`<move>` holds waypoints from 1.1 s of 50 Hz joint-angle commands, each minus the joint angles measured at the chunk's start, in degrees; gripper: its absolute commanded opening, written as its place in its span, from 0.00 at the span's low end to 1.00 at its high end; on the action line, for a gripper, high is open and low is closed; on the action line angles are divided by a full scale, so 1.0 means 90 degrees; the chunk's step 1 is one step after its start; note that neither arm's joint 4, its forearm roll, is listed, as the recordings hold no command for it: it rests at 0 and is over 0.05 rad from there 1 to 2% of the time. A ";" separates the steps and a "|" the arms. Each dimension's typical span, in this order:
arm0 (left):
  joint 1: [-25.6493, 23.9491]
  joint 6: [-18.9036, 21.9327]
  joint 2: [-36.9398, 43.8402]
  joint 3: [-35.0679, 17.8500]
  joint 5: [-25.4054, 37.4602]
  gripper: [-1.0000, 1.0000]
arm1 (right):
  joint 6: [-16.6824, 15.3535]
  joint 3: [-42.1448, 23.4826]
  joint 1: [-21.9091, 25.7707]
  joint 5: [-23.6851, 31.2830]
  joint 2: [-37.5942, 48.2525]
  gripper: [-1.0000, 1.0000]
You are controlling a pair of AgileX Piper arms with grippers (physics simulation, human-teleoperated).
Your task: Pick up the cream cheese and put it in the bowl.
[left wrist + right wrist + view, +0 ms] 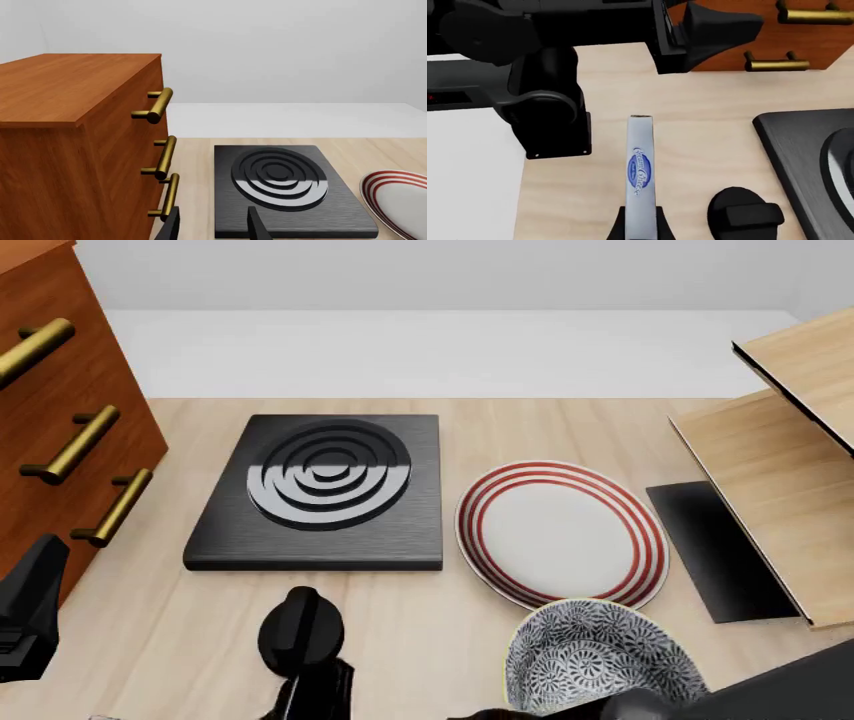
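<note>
Pale wood tabletop [561, 425] against a plain grey-white wall, cream cheese held up in the right gripper.

Largest to smallest: a brown drawer cabinet [67, 410] at the left, a black hob [320, 495], a red-ringed plate [561, 532], the patterned bowl [601, 660] just beside it. The right gripper [640, 225] pinches the cream cheese [639, 170] edge-on above the wood; the left gripper [210, 225] is open and holds nothing.
</note>
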 commanded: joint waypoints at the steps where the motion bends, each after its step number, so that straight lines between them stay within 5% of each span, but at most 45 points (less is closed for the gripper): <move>1: 0.0000 0.0001 0.0000 0.0000 0.0000 1.00 | -0.0051 0.0399 -0.0086 0.0123 -0.0617 0.00; 29: 0.0000 -0.0001 -0.0001 0.0000 0.0000 1.00 | -0.0167 0.1750 -0.0664 0.0873 -0.3020 0.00; 55: 0.0001 -0.0001 0.0001 0.0000 0.0000 1.00 | -0.0609 0.2211 -0.1708 0.3400 -0.5844 0.00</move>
